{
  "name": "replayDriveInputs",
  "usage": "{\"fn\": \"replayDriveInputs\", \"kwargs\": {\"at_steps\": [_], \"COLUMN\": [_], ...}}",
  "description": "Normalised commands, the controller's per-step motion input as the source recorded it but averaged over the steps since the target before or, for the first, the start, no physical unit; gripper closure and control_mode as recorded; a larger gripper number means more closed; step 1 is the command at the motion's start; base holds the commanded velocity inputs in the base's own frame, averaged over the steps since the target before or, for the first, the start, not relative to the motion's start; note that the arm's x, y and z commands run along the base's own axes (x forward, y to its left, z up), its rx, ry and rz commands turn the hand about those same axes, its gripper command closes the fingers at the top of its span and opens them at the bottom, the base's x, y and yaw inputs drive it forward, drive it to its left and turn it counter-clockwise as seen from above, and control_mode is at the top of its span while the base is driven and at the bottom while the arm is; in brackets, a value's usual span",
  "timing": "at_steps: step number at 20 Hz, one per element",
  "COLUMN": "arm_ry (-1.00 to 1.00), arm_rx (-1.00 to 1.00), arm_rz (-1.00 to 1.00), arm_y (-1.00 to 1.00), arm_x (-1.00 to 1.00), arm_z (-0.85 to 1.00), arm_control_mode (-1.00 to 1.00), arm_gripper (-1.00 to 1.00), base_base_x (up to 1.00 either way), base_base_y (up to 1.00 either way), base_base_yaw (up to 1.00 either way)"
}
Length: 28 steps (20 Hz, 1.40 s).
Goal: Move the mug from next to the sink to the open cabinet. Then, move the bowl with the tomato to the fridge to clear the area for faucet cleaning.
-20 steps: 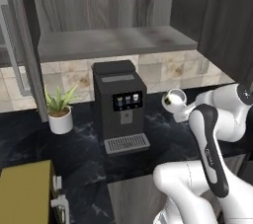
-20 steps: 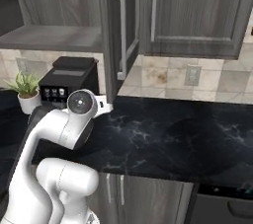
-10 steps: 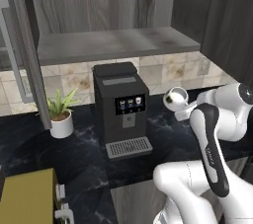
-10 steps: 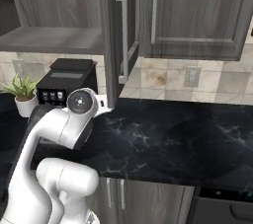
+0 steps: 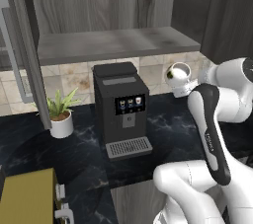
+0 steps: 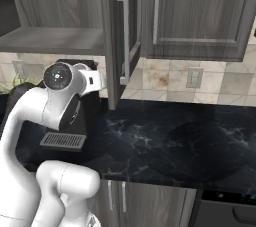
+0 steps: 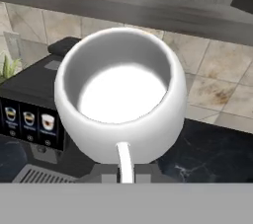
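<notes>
The end effector is clamped on the handle of the mug, which sits directly ahead of its fingertips with its open mouth turned back toward the hand. It holds the mug in the air, clear of the bench. The shelf of the open cabinet lies above and beyond the end effector; the black coffee machine stands below and beside it.

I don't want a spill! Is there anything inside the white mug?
Empty. The hand view looks straight into the mug, and its inside is plain white down to the bottom, with no liquid in it.
</notes>
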Motion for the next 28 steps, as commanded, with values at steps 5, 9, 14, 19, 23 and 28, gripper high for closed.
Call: {"fn": "replayDriveInputs", "kwargs": {"at_steps": [5, 9, 14, 19, 23, 28], "arm_ry": [0.0, -0.03, 0.07, 0.08, 0.0, 0.0], "arm_rx": [0.07, 0.01, 0.0, 0.0, 0.0, 0.0], "arm_rz": [0.0, 0.0, 0.0, 0.01, 0.0, 0.0], "arm_y": [0.0, 0.0, 0.01, 0.07, 0.08, 0.01], "arm_x": [-0.25, 0.36, 0.99, 0.61, 0.36, 0.9], "arm_z": [1.0, 0.62, 0.1, 0.02, -0.03, -0.09], "arm_control_mode": [-1.0, -1.0, -1.0, -1.0, -1.0, -1.0], "arm_gripper": [1.0, 1.0, 1.0, 1.0, 1.0, 1.0], "base_base_x": [0.0, 0.0, 0.0, 0.0, 0.0, 0.0], "base_base_y": [0.0, 0.0, 0.0, 0.0, 0.0, 0.0], "base_base_yaw": [0.0, 0.0, 0.0, 0.0, 0.0, 0.0]}}
